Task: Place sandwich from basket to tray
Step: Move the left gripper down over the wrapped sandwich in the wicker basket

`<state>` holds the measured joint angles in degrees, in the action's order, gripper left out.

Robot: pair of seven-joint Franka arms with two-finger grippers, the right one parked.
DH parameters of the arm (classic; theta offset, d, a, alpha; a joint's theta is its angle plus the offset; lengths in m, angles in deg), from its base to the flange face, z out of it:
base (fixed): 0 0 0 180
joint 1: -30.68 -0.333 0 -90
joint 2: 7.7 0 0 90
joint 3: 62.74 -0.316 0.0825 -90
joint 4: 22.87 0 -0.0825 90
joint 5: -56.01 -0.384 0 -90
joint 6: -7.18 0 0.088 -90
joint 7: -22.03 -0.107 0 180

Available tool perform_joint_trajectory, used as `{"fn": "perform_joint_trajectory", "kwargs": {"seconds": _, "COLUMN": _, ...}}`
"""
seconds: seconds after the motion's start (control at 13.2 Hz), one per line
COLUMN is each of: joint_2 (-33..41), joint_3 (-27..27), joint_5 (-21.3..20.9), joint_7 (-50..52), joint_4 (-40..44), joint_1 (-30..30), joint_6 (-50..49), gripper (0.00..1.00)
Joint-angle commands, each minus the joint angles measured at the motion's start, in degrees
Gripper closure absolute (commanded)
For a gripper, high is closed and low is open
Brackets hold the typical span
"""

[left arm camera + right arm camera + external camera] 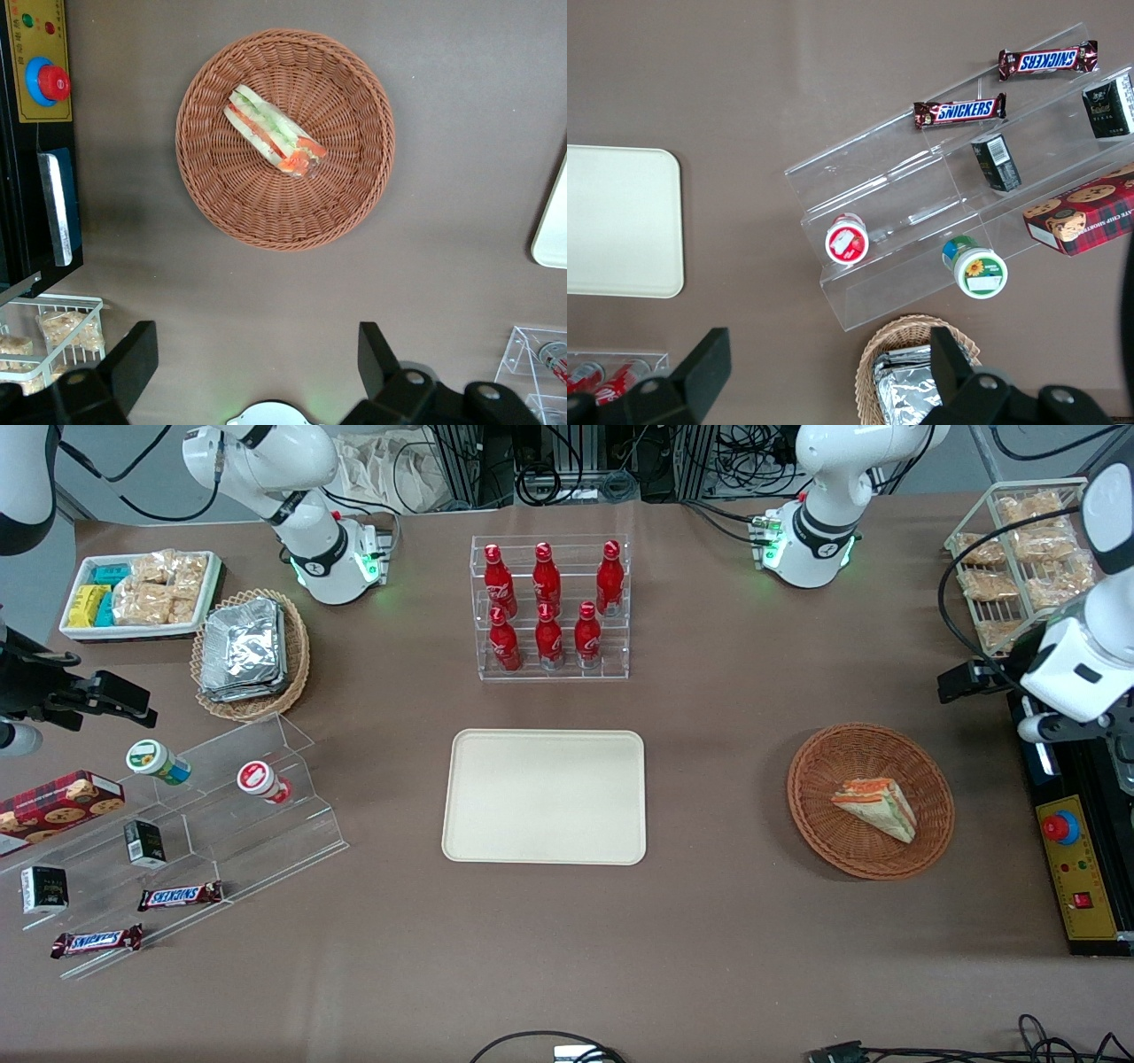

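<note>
Still at the approach step: gripper hovered high above the table, fingers spread wide and empty, sandwich untouched in basket; needed next, a descent onto the wedge, then carry to tray.

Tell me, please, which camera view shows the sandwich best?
The left wrist view: the open claw hangs over bare table, the sandwich unobstructed in the basket. The front view shows it smaller; the right wrist view misses it.
</note>
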<state>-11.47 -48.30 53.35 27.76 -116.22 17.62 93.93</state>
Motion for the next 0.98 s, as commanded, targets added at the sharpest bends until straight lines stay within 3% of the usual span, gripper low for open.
{"fn": "perform_joint_trajectory", "kwargs": {"seconds": 0.0, "joint_2": -2.1, "joint_3": 0.3, "joint_5": -0.1, "joint_7": -0.1, "joint_4": 3.1, "joint_1": -0.3, "joint_6": -2.4, "gripper": 0.00}}
{"fn": "perform_joint_trajectory", "kwargs": {"seconds": 0.38, "joint_2": -8.4, "joint_3": 0.2, "joint_5": -1.2, "joint_7": 1.5, "joint_4": 3.7, "joint_1": -0.4, "joint_6": -1.2, "gripper": 0.00}}
{"fn": "perform_joint_trajectory", "kwargs": {"seconds": 0.6, "joint_2": -11.4, "joint_3": 0.3, "joint_5": -1.7, "joint_7": 17.8, "joint_4": 1.2, "joint_1": -0.2, "joint_6": 5.6, "gripper": 0.00}}
{"fn": "perform_joint_trajectory", "kwargs": {"seconds": 0.91, "joint_2": -14.2, "joint_3": 0.3, "joint_5": -0.8, "joint_7": 37.7, "joint_4": -8.1, "joint_1": -1.1, "joint_6": 23.2, "gripper": 0.00}}
